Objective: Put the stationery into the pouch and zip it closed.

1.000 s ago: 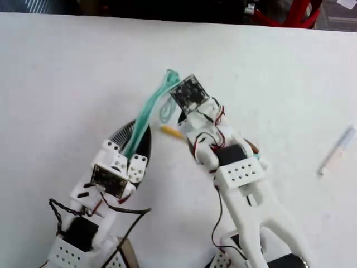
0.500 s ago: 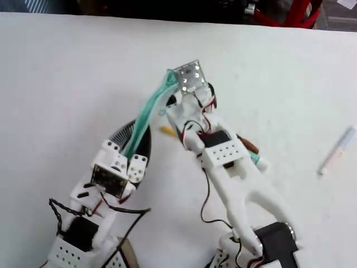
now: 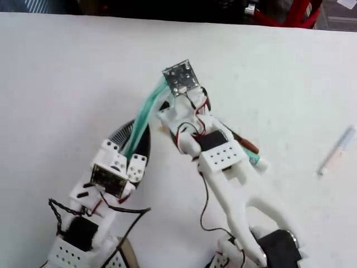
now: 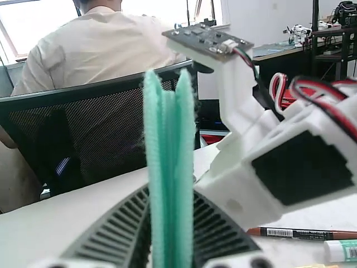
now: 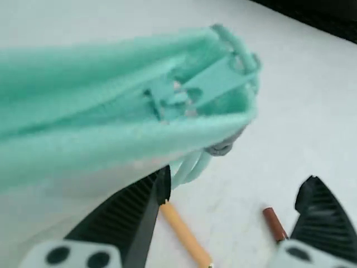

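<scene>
Nothing here that I can read

Seen from my left wrist, the brown pen [image 4: 304, 233] lying on the surface [image 4: 50, 234] wears a white label [image 4: 281, 232] with a row of small dark marks, too fine for me to make out as letters or digits. The white-and-teal stick [image 4: 341, 250] just beside it carries teal print, but it is blurred and cut by the picture's edge. The circuit board [image 4: 207, 37] on my other arm's wrist shows tiny parts and specks, none of which I can tell as writing.
</scene>
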You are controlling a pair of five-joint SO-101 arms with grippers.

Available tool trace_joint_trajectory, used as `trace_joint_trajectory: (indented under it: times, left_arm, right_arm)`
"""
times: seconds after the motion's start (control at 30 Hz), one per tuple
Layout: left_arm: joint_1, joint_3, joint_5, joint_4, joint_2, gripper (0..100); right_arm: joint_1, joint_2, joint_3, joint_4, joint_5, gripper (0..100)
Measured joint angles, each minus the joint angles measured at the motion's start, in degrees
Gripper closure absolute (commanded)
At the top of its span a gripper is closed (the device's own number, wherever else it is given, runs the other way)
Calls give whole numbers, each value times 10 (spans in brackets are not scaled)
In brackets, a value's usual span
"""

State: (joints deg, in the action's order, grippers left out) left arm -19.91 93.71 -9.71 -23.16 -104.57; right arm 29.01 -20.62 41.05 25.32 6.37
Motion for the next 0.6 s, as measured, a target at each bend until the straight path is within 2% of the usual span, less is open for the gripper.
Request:
trace_joint_trajectory:
  times: [0.17,0.37,0.53,0.6]
  left_arm:
    - [4,-1,0,0,0,977]
    - [4,-3,0,0,0,977]
    - [4,-3,0,0,0,977]
    - [4,-3,0,0,0,977]
  right_arm:
    - [-3,-13,0,-47,0,647]
    - [-2,84,-6,-162,0,658]
    - [-10,126,-38,-168,1,846]
    - [-15,127,-40,-168,1,866]
